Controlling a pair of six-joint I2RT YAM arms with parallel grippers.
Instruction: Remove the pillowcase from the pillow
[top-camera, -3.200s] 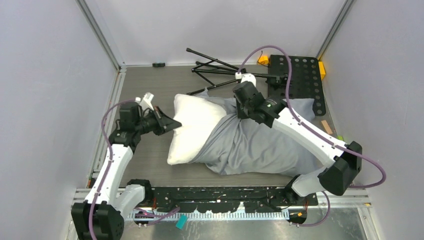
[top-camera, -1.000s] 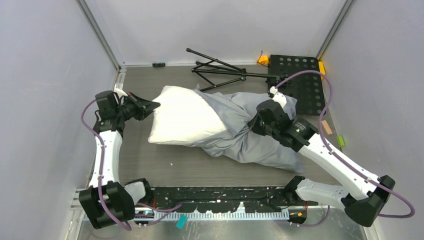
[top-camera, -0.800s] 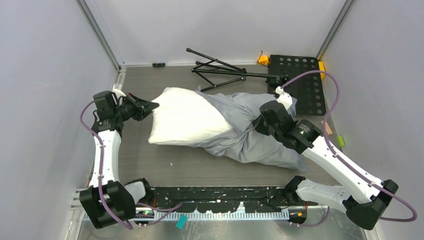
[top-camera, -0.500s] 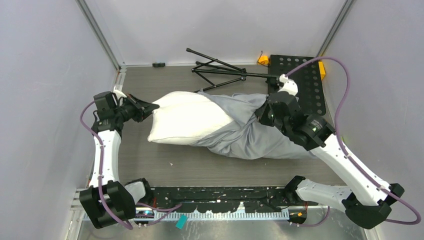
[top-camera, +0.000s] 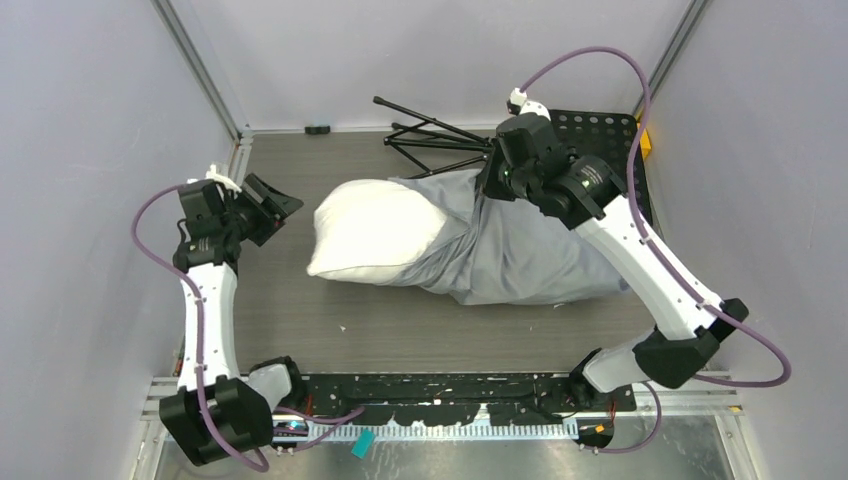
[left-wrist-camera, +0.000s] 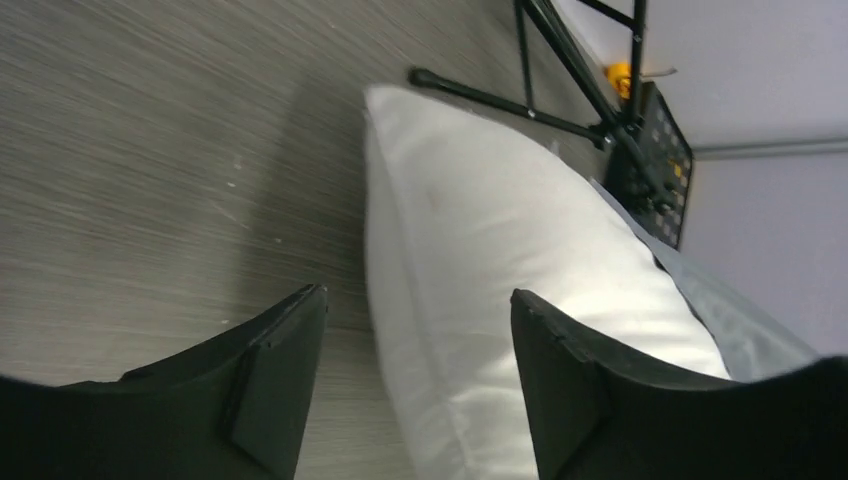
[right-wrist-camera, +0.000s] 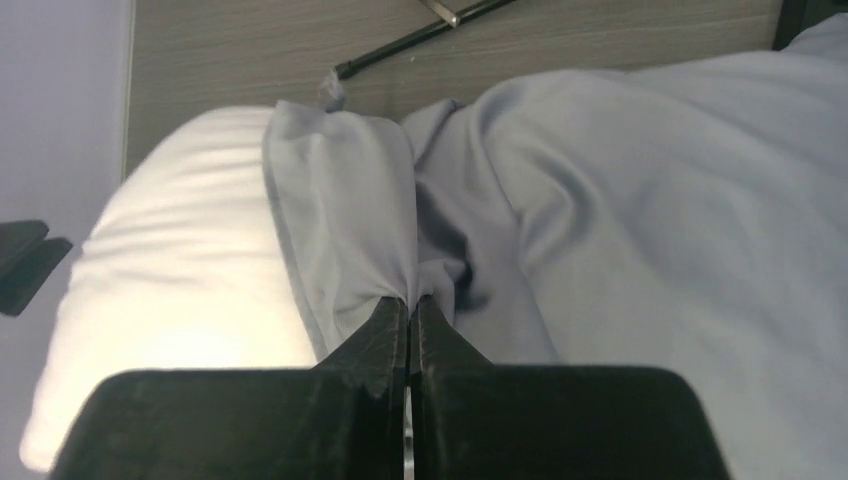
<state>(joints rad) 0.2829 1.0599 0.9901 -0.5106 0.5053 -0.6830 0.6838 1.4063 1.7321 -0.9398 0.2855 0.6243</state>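
Note:
The white pillow lies across the middle of the table, its left half bare. The blue-grey pillowcase covers its right half in bunched folds. My left gripper is open just left of the pillow's left end and does not touch it. In the left wrist view the pillow fills the space beyond the spread left gripper, with a strip of pillowcase at the right. My right gripper is shut on a pinched fold of pillowcase beside the bare pillow, near the case's back edge.
A folded black stand lies behind the pillow. A black perforated plate sits at the back right with a small orange piece beside it. Grey walls close in both sides, and a black rail runs along the near edge.
My left gripper has opened, let go of the pillow's left end and drawn back to the left. My right gripper, still shut on the pillowcase, has swung toward the back of the table.

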